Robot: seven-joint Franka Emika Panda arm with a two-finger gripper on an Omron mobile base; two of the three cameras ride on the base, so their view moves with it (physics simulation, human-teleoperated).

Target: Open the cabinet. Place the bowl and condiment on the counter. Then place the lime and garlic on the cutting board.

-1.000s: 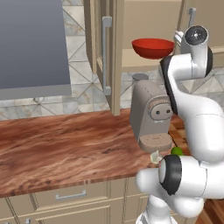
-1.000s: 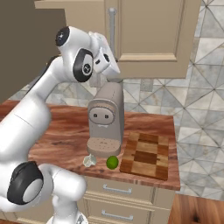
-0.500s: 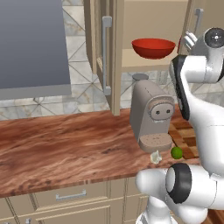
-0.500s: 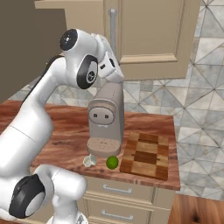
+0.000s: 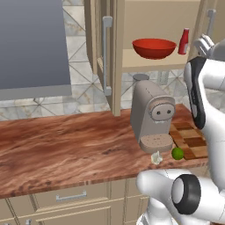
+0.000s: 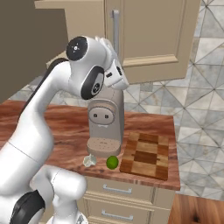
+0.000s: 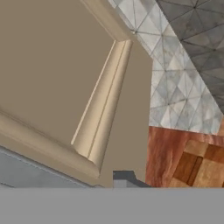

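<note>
The cabinet (image 5: 110,57) stands open, with the bowl (image 5: 154,48) and the condiment (image 5: 184,41) side by side on its shelf; no legible label or writing appears on the bottle or on the coffee machine (image 5: 151,116) below. The lime (image 5: 177,153) and garlic (image 5: 156,158) rest on the counter (image 5: 66,149) at the machine's foot, just beside the cutting board (image 6: 146,155). The gripper sits close against a cabinet door panel; its jaw spacing and any hold cannot be determined.

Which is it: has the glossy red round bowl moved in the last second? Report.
No. The glossy red round bowl sits at the same spot above the grey coffee machine.
</note>
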